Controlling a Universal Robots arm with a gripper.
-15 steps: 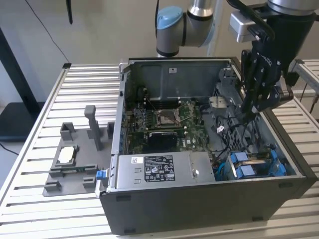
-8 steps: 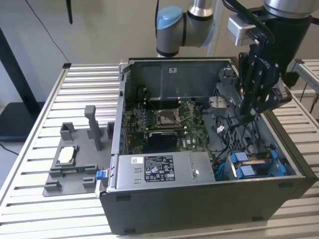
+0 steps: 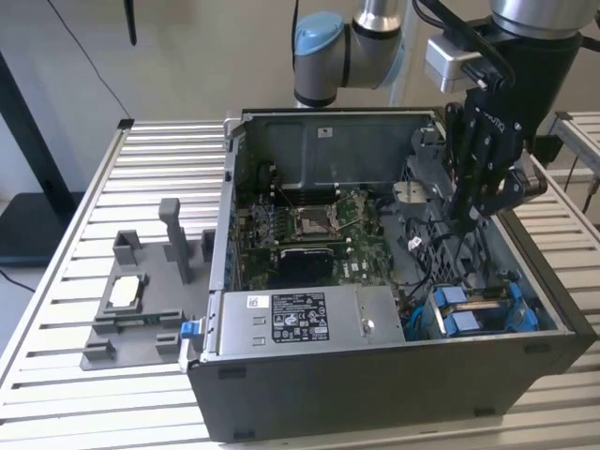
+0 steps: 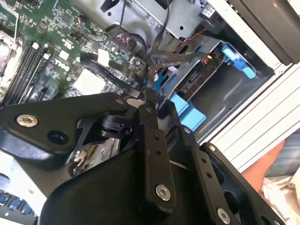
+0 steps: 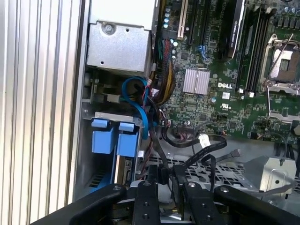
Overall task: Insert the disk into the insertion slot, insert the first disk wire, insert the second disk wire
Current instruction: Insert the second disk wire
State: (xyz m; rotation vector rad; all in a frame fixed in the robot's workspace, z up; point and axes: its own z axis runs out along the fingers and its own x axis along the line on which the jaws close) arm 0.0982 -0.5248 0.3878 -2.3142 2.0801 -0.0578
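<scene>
Grey arm (image 3: 370,52), blue joint cap (image 3: 317,37), black linked jaws, silver screws (image 4: 162,191)

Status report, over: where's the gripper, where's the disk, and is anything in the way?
Gripper shut on black wire, low inside case. Disk already seated, blue carrier tabs showing. Loose cables crowd the gripper.

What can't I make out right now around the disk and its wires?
- Disk connector end: in the exterior view it is too small to tell and sits behind cables.
- Far end of the disk: in the first wrist view the end effector covers it.
- Plug of the black wire: in the second wrist view the end effector hides it.
</scene>
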